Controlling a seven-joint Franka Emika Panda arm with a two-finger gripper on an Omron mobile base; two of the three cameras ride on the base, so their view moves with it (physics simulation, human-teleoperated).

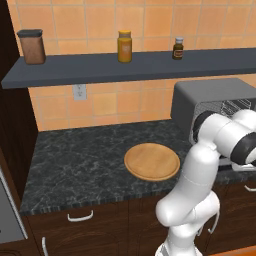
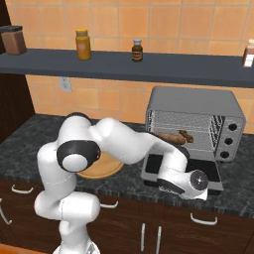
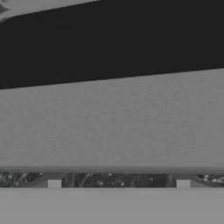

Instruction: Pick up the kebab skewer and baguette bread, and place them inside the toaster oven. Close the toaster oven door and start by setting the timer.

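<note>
Grey toaster oven [image 2: 196, 106] standing at the right of the dark speckled desk [image 1: 75, 165], just below the long grey shelf [image 2: 149, 67]; seen also at the right edge of the left base view [image 1: 210, 97]. Toaster oven door [image 2: 208, 171] folded down flat toward the desk edge, dark glass uppermost, cavity exposed. Baguette [image 2: 167, 137] and kebab skewer [image 2: 186, 135] lying on the wire rack [image 2: 198, 130] inside, side by side, skewer to the right. Three round knobs [image 2: 228, 140] stacked on the right front panel. Round wooden board [image 1: 151, 161] on the desk to the left of the oven, bare. White arm bent low across the front, wrist at the near edge of the lowered door; hand [image 3: 118, 183] pressed close to the door's grey frame, with dark glass above in the hand view, finger tips [image 3: 54, 184] set well apart, nothing between them; contact with the door not discernible. On the shelf: brown canister [image 1: 32, 46], amber jar [image 1: 124, 46], small dark bottle [image 1: 178, 48].
</note>
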